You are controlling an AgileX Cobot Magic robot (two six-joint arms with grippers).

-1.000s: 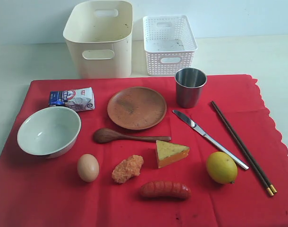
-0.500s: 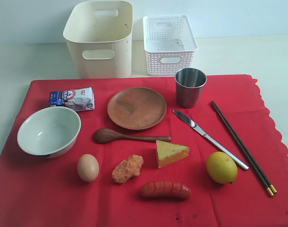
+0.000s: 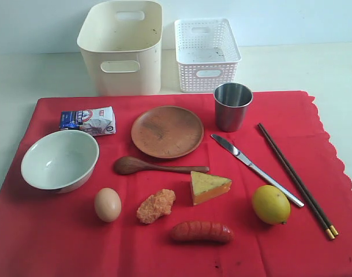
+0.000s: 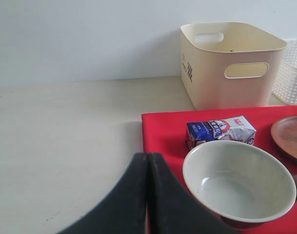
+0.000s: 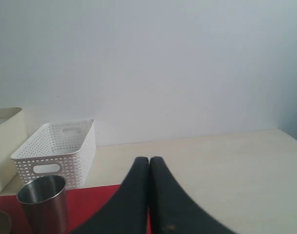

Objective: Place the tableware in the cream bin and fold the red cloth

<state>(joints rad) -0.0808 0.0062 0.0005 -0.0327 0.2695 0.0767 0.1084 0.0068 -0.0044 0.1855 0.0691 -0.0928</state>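
1. Your left gripper [image 4: 148, 158] is hanging with jaws pressed together and holding nothing, over the desk [image 4: 65, 126] edge of the cloth [image 4: 160, 129], just beside the bowl [image 4: 238, 183].
2. Your right gripper [image 5: 149, 161] is likewise sitting with jaws pressed together and nothing between them, near the cup [image 5: 43, 202] and the white basket [image 5: 56, 151].
3. You are starting from zero: the bin [image 3: 121, 49] is showing no tableware inside, and it is standing off the cloth, beyond its far edge.
4. All six pieces are lying on the cloth: bowl at the left, plate [image 3: 167, 131] in the middle, spoon [image 3: 156, 166] just in front of it, cup to its right, knife [image 3: 255, 169] and chopsticks [image 3: 297, 180] running diagonally on the right.
5. The cloth is lying flat and unfolded, so folding is waiting on everything else.
6. Food is crowding the cloth: packet [image 3: 88, 120], egg [image 3: 108, 204], nugget [image 3: 156, 206], cheese [image 3: 209, 186], sausage [image 3: 201, 231], lemon [image 3: 270, 204]. These, I judge, are blocking the fold, and the cheese is touching the spoon's handle tip.
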